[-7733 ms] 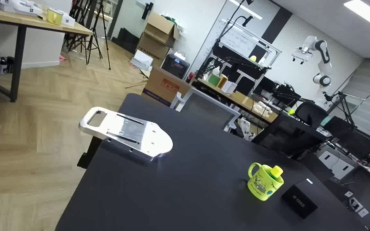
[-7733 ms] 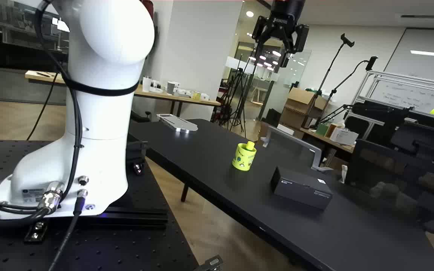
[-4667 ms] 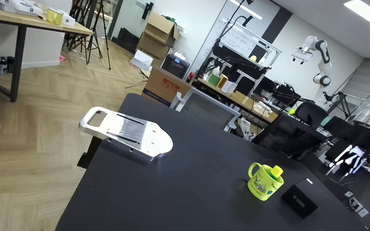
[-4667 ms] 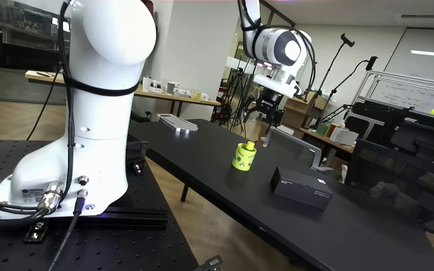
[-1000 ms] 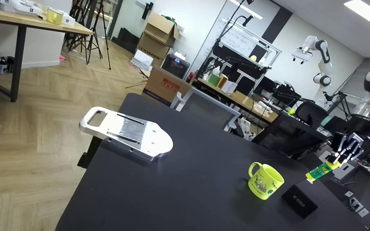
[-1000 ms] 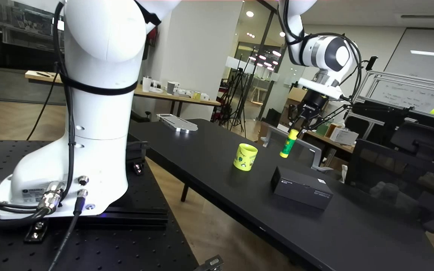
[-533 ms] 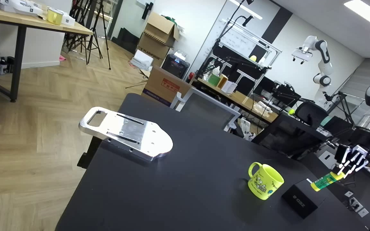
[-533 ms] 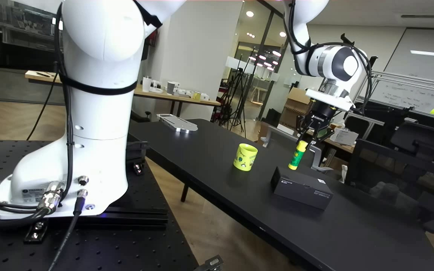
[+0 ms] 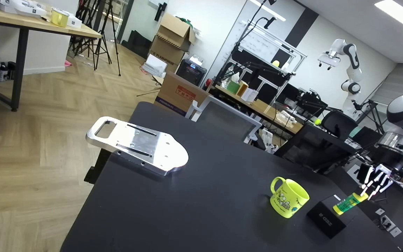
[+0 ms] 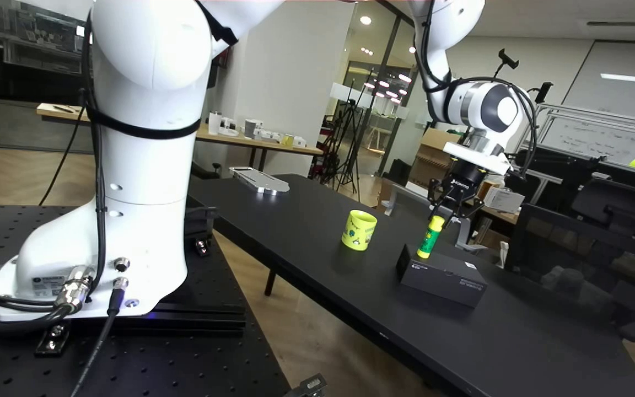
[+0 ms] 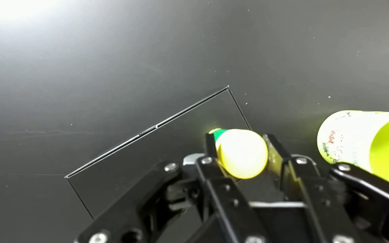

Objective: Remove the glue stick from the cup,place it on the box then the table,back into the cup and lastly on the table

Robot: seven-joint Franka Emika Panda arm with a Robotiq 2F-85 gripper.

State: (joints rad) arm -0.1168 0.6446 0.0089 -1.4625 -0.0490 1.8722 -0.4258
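Note:
The glue stick, green with yellow ends, stands upright on the black box, near the end facing the cup. My gripper is around its yellow cap. In the wrist view the left finger touches or nearly touches the cap, while a narrow gap shows before the right finger's pad, so the jaws stand slightly open. In both exterior views the lime cup is upright on the black table, beside the box, with nothing sticking out of it. The stick's lower part is mostly hidden in the wrist view.
A silver metal plate with a handle slot lies at the table's far end, overhanging the edge. A grey-framed chair stands against the table's side. The cup is close to my right finger's side in the wrist view.
Earlier the glue stick was in the cup; then my gripper carried it out and over the box. In the last half second it came down onto the box top and the jaws loosened.

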